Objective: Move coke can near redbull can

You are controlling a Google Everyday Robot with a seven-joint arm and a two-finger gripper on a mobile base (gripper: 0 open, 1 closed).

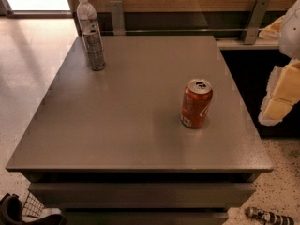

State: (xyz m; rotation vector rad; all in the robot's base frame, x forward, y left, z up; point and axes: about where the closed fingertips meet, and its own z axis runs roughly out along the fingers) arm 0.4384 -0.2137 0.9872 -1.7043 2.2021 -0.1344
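The coke can (196, 103), red-orange with a silver top and pull tab, stands upright on the right half of the grey table (122, 130). The redbull can (94, 50), slim and silver-grey, stands upright near the table's far left corner. The two cans are far apart. My gripper (281, 97), white with yellowish pads, hangs at the right edge of the camera view. It is beyond the table's right edge, apart from the coke can and holding nothing that I can see.
A clear water bottle (86, 13) with a white cap stands just behind the redbull can. A wooden wall with a metal rail (187, 30) runs along the back. A striped can (269, 216) lies on the floor, front right. Dark gear (18, 212) sits front left.
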